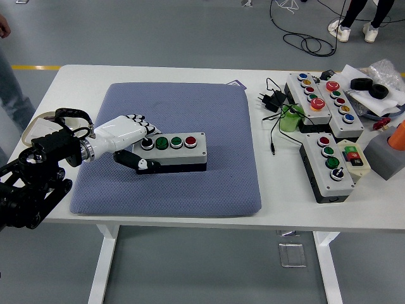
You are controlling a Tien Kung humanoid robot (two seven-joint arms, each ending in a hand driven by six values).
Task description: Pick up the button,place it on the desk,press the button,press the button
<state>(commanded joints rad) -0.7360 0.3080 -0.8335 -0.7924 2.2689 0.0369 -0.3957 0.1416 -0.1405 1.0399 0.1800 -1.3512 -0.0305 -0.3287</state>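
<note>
A grey button box with a black, two green and a red button lies on the blue-grey pad in the middle of the table. My left hand, white with a black arm, reaches in from the left. It is shut on the box's left end, with the fingers over the top by the black button and the thumb against the front side. The box appears to rest on the pad.
Three more button boxes stand on the right of the table. Around them are a black charger with cables, a green item, a grey block and black rolls. A person's legs show at the top right.
</note>
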